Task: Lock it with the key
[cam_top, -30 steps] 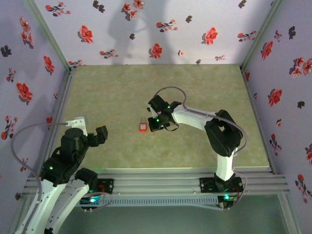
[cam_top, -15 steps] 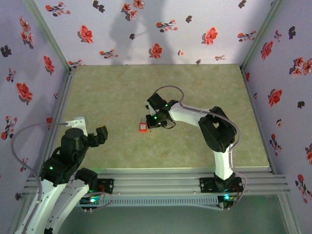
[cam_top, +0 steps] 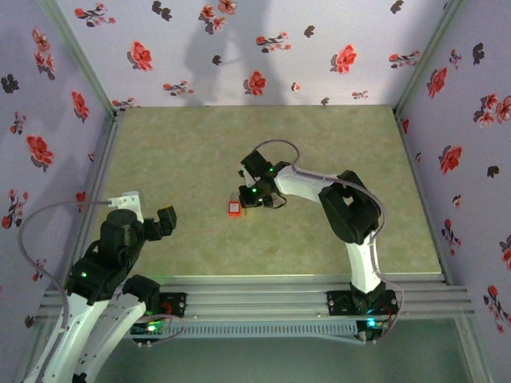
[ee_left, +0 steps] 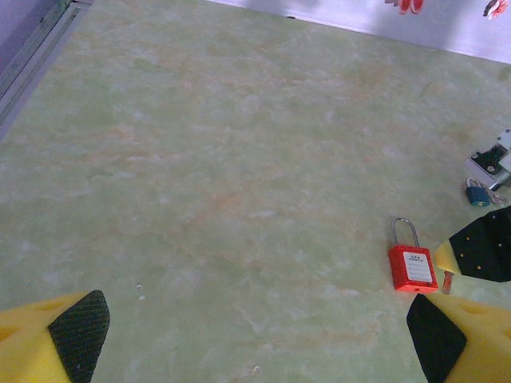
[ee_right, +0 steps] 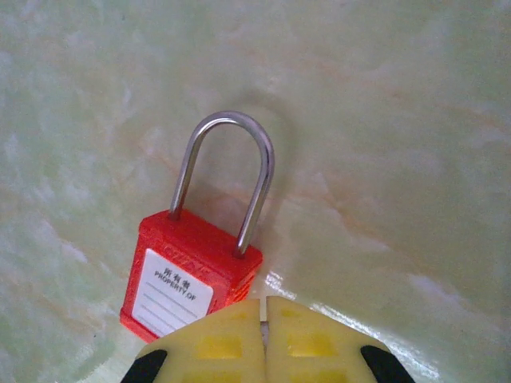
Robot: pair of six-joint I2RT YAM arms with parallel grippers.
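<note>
The red padlock (ee_right: 188, 283) lies flat on the green table, its metal shackle pointing away from my right gripper (ee_right: 265, 319). Those yellow fingers are pressed shut just behind the lock's right lower corner. A thin silvery sliver of the key (ee_right: 263, 332) shows in the seam between them; its black head is hidden. From above, the padlock (cam_top: 234, 209) sits just left of the right gripper (cam_top: 244, 203). In the left wrist view the padlock (ee_left: 413, 267) lies at the right, the key's blade (ee_left: 447, 280) poking down beside it. My left gripper (ee_left: 255, 339) hangs wide open over bare table, far left of the lock.
The right arm's small blue wrist camera shows beyond the padlock, beside its white-grey bracket (ee_left: 491, 163). Flowered walls close in the table (cam_top: 176, 159) on three sides. A metal rail (cam_top: 263, 287) runs along the near edge.
The right arm's elbow has swung left and its gripper has edged closer to the padlock. The left arm has not moved.
</note>
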